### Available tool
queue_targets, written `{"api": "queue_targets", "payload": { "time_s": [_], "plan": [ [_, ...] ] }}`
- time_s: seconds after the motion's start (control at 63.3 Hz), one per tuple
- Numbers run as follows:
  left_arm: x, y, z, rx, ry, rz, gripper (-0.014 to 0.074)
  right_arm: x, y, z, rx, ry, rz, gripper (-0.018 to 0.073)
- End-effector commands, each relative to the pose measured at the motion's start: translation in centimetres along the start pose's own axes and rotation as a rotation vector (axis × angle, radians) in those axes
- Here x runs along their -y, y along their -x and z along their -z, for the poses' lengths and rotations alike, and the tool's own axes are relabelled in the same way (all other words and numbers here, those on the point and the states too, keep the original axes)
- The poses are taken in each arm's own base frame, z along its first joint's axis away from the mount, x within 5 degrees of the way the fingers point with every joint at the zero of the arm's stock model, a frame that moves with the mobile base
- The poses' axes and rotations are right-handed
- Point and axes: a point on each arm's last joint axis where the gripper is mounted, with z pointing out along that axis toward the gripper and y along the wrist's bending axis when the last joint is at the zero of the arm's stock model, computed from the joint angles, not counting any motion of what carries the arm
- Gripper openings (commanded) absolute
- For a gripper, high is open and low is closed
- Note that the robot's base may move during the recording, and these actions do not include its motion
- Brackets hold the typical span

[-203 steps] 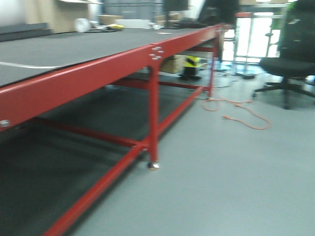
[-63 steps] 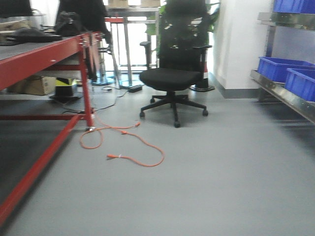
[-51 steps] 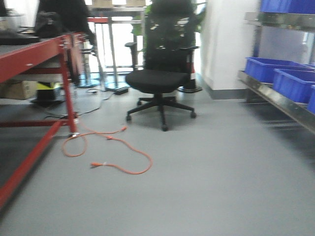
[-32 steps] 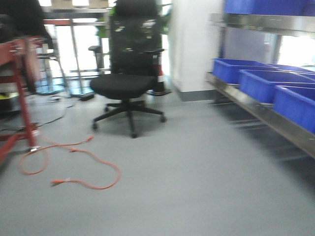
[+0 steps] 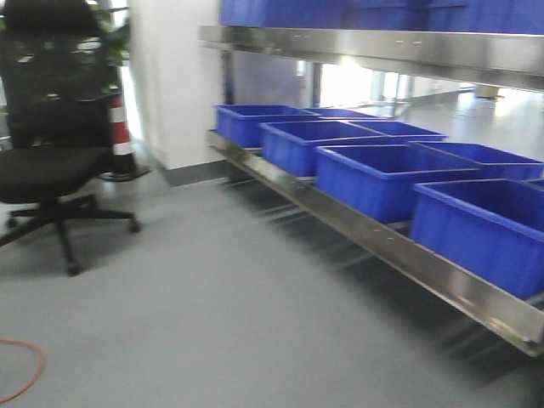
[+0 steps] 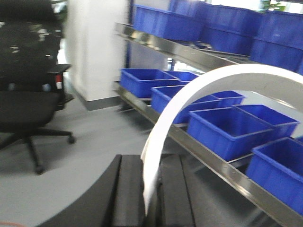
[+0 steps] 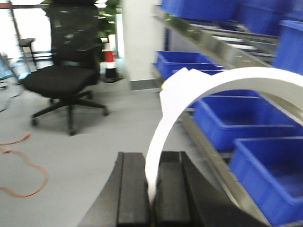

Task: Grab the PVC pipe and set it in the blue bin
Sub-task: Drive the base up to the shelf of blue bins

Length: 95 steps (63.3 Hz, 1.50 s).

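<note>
left pincer (image 6: 150, 163) clamped on curved white PVC pipe (image 6: 213, 78), arc climbs out the fingers (image 6: 130, 189) then sweeps right, right pincer (image 7: 150, 158) gripping one the same way, blue bins (image 5: 387, 174) on steel shelf (image 5: 408, 255) ahead-right, open floor (image 5: 212, 323) left

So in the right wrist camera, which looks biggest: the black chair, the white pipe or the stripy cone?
1. White pipe and black chair: too close to call; the pipe sits right at the camera.
2. Stripy cone: smallest, and farthest back.

White arched PVC pipe (image 6: 189, 91), end clamped in left pincer (image 6: 151, 163), likewise in right pincer (image 7: 152, 158), open blue bins (image 5: 387, 185) shelved.
</note>
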Motion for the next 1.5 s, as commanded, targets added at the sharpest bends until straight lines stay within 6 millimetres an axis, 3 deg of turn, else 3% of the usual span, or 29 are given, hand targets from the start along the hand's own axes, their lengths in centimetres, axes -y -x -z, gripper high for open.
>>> {"api": "queue_targets", "payload": {
  "time_s": [0.0,1.484],
  "plan": [
    [-0.03,0.39,0.27,0.033,0.004,0.006,-0.0111,0.05,0.23,0.09,0.027,-0.007,0.010,-0.0169],
    [-0.04,0.55,0.27,0.051,0.004,0.006,-0.0111,0.05,0.21,0.09,0.025,-0.007,0.010,-0.0169]
  ]
}}
